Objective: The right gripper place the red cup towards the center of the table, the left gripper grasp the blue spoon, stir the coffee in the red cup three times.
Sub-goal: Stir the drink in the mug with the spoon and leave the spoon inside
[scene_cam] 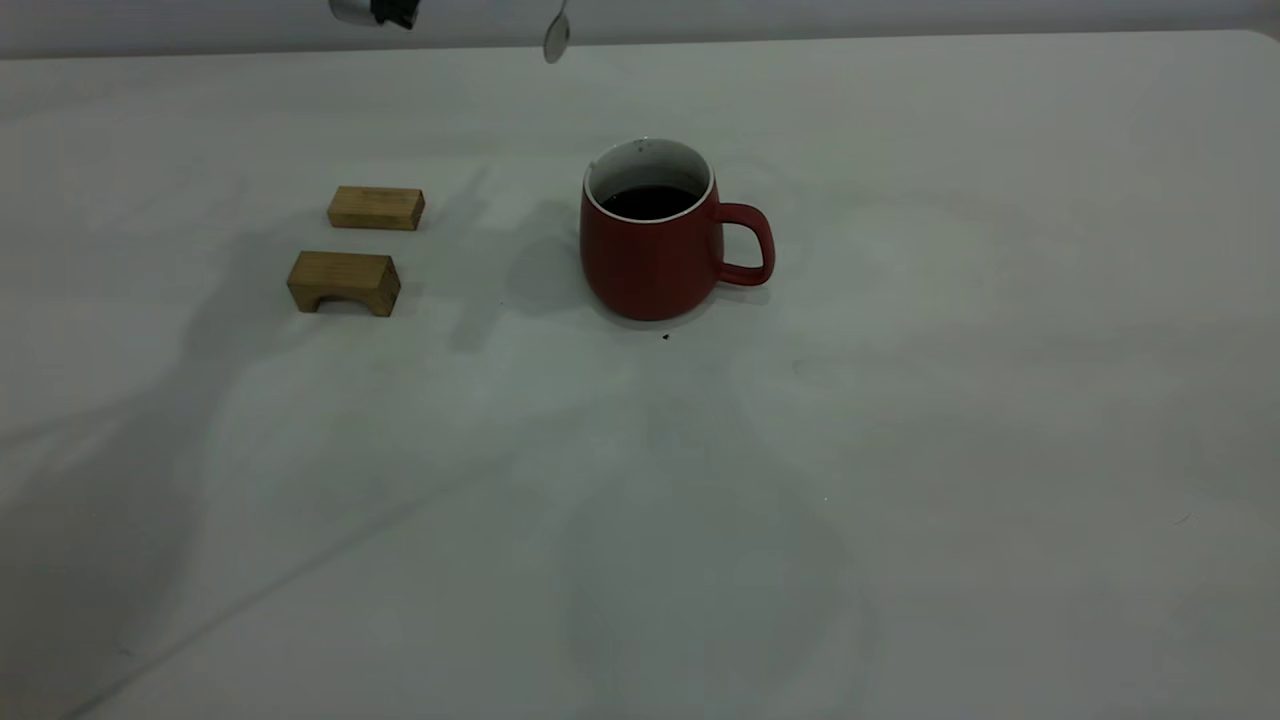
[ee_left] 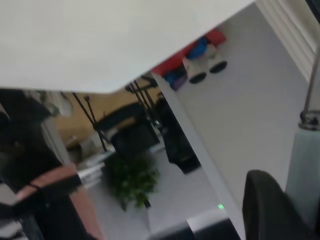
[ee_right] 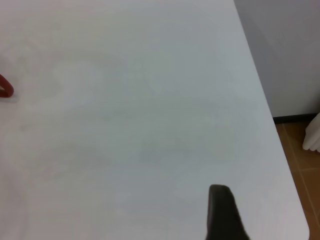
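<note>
The table (scene_cam: 900, 480) lies wide and bare below the spoon (scene_cam: 556, 38), which hangs bowl-down high above it; the cup (scene_cam: 650, 245) stands near the middle, below and a little to the right of that bowl, handle turned away from it, and already placed, I judge.

Two wooden blocks (scene_cam: 360, 250) sit well to the left of the cup.

The left gripper (scene_cam: 385, 11) barely shows at the top edge; its wrist view shows the pale handle (ee_left: 305, 165) running up beside a dark finger (ee_left: 270, 210), so it seems pinched on the spoon.

The right gripper (ee_right: 225, 212) shows only as one dark finger at the bottom edge of its own wrist view; its jaws I cannot tell.

Risks: the bowl clips the rim on descent and tips the cup; a loose pinch lets the spoon swing or drop; brisk stirring slops coffee (scene_cam: 650, 202), which sits dark and well below the rim.
</note>
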Controlling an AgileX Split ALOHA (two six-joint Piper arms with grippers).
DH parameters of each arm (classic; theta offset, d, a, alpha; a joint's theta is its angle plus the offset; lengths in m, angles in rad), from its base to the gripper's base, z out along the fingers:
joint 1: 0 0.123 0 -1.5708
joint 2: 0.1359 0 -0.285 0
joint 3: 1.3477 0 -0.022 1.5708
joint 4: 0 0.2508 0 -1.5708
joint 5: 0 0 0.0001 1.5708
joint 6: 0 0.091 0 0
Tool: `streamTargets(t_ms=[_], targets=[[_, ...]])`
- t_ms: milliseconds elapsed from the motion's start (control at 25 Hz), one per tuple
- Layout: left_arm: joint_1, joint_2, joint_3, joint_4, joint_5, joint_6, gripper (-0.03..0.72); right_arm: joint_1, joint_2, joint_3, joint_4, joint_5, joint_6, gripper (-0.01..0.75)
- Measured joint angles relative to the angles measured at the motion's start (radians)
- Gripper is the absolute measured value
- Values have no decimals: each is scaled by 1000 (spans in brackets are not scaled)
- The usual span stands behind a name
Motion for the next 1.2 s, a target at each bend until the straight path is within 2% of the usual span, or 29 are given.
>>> streamTargets(t_ms=[360,760,1200], targets=[[-30,0,0,-223,14,-32,151,0,0,0,0,0,0,492],[-123,2,0,-237,-153,-416,151,0,0,0,0,0,0,492],[-127,136,0,-257,-211,-462,151,0,0,0,0,0,0,492]])
